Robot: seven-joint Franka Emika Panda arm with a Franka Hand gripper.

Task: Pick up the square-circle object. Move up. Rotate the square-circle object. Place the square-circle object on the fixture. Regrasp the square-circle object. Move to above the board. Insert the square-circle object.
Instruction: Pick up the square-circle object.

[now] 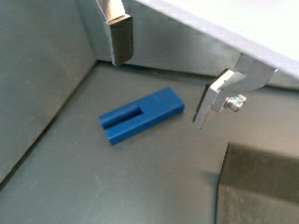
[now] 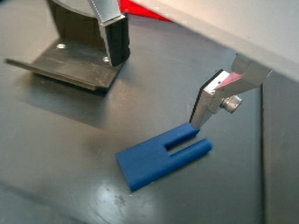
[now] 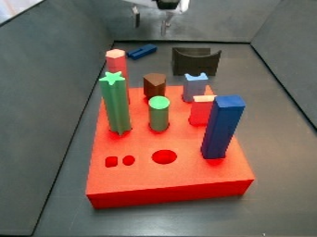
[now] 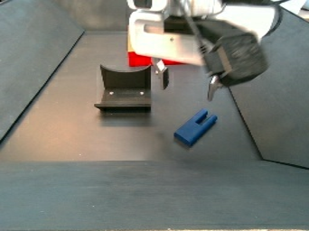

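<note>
The gripper [image 4: 187,83] hangs above the grey floor with its two silver fingers spread wide and nothing between them. In both wrist views the square-circle object [image 1: 142,115] lies flat on the floor below the gap between the fingers, apart from both, with its slotted, two-pronged end pointing away from the plain end; in a wrist view one finger [image 2: 209,99] has its tip close over the pronged end of the block [image 2: 166,157], though whether they touch cannot be told. In a side view the blue block [image 4: 193,127] lies at about 5 o'clock of the gripper, and the fixture [image 4: 123,88], a dark L-shaped bracket on a base plate, stands at about 10 o'clock of the block, well apart from it. In a wrist view the fixture [image 2: 68,63] sits behind the other finger [image 2: 114,38], with a sliver of red showing beyond it. In a side view the board [image 3: 168,158], a thick red slab, fills the foreground and carries upright pegs in green, brown, red and blue, with small holes near its front edge; the block [image 3: 141,51] lies on the floor at about 11 o'clock beyond the board, and the fixture [image 3: 194,60] stands at about 12 o'clock, near the board's far edge. Only the gripper's base [image 3: 158,6] and fingers show there, at the top of the frame.
</note>
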